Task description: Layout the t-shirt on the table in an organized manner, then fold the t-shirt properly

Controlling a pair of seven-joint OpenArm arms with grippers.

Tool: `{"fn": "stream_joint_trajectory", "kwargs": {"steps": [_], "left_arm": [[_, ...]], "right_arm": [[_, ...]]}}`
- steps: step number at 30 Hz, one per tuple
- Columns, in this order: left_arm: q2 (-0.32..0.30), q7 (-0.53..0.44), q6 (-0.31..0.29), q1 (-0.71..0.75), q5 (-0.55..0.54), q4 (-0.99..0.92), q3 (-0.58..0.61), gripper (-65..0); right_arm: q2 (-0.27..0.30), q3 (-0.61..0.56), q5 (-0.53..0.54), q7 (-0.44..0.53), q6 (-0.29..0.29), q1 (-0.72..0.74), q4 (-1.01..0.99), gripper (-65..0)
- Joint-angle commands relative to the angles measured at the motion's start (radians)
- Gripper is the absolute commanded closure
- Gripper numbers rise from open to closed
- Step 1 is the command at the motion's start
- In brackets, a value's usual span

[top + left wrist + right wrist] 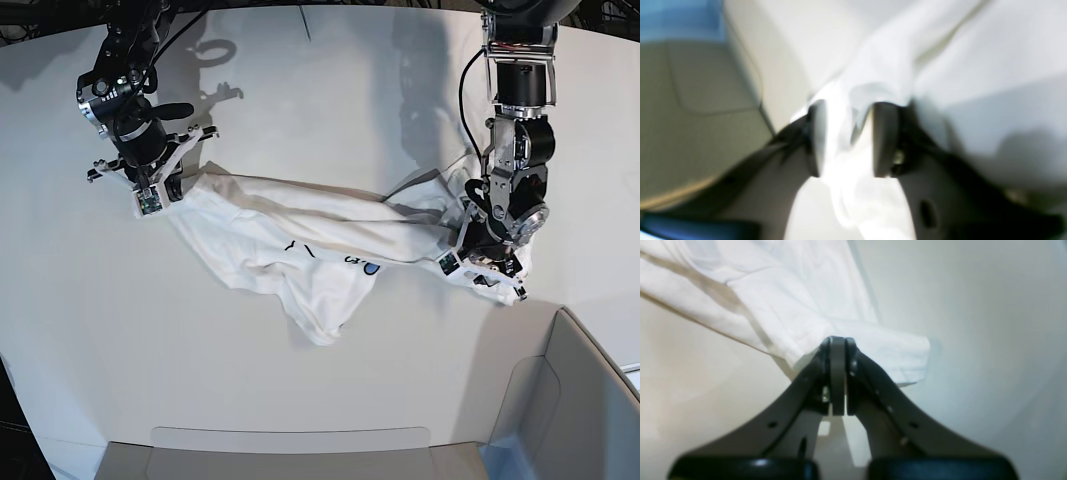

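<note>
Stretched across the middle of the table [320, 90]: white t-shirt [300, 245], bunched into a long twisted band between the two arms, w/ a loose flap hanging toward the near edge and a bit of dark print showing on the underside fold. Not flat, not folded yet.

Right gripper [837, 343], on the base view's left: clenched tight on a shirt edge, pads pressed together w/ cloth pinched at the tips; a short hemmed piece sticks out just beside it in the right wrist view.

Left gripper [846, 136], on the base view's right: pads partly apart w/ a thick wad of white cloth bunched between them; left wrist view blurred, so can't tell if actually gripping or just straddling the fabric. Pointed down at the shirt's other end, near the table's right side.

Grey corner piece [580, 400] near front right, well apart from the shirt
</note>
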Motion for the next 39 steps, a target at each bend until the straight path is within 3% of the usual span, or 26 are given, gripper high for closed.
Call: {"fn": "stream_joint_trajectory", "kwargs": {"steps": [1,4,11,18,23,28,33,39], "left_arm": [[0.011,-0.02,0.021,-0.032,-0.001,-0.003,-0.011,-9.1],[0.046,-0.019,0.021,-0.038,0.0,-0.046,-0.054,0.0],[0.091,-0.019,0.021,-0.05,-0.003,0.066,-0.208,0.0],[0.244,-0.019,0.021,-0.116,-0.004,0.396,-0.499,0.0],[0.333,-0.025,0.021,-0.155,-0.012,0.567,-0.633,0.0],[0.353,-0.019,0.021,-0.149,-0.104,0.688,-0.72,0.0],[0.388,-0.022,0.021,-0.153,-0.112,0.746,-0.837,0.0],[0.388,-0.023,0.021,-0.089,-0.112,0.748,-0.926,0.0]], "right_arm": [[0.003,-0.001,0.011,0.023,-0.002,0.011,0.015,0.0],[0.003,-0.001,0.011,0.023,-0.002,0.012,0.017,0.0],[0.007,0.004,0.014,0.023,-0.002,0.071,0.022,0.0],[0.003,0.065,0.014,0.025,-0.01,0.327,0.048,0.0],[-0.005,0.09,0.017,0.028,-0.01,0.47,0.052,0.0],[-0.006,0.099,0.017,0.029,-0.01,0.568,0.058,0.0],[0.02,0.099,0.017,0.029,-0.01,0.655,0.065,0.0],[0.024,0.099,0.017,0.029,-0.008,0.612,0.065,0.0]]}}
